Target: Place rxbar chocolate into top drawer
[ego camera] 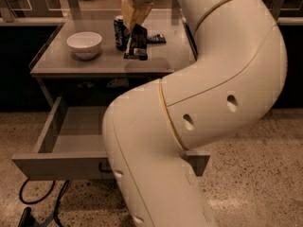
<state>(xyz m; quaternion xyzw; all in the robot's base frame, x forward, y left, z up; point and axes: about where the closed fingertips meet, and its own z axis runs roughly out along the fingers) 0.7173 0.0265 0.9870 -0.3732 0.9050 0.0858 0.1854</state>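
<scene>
The gripper (136, 22) sits at the far side of the counter (166, 56), just right of a soda can (120, 32). Its pale yellowish fingers (131, 12) are closed on the upper end of the rxbar chocolate (137, 44). The bar hangs upright from them in its dark wrapper. Its lower end is over the counter's middle, and whether it touches the surface cannot be told. A band of pale print crosses the lower part of the wrapper, but no word of it can be read. The can has a dark label with light markings that are also illegible.

A white bowl (84, 44) stands on the left part of the counter, well apart from the can. A flat dark blue packet (156, 39) lies just behind and to the right of the bar, and its print is too small to make out.

Below the counter the top drawer (53, 166) is pulled far out, with its grey floor bare where it shows. The robot's large cream arm (213, 84) curves across the foreground, covering the drawer's right half and most of its dark handle (102, 167). Black cables (41, 203) trail on the speckled floor under the drawer front.
</scene>
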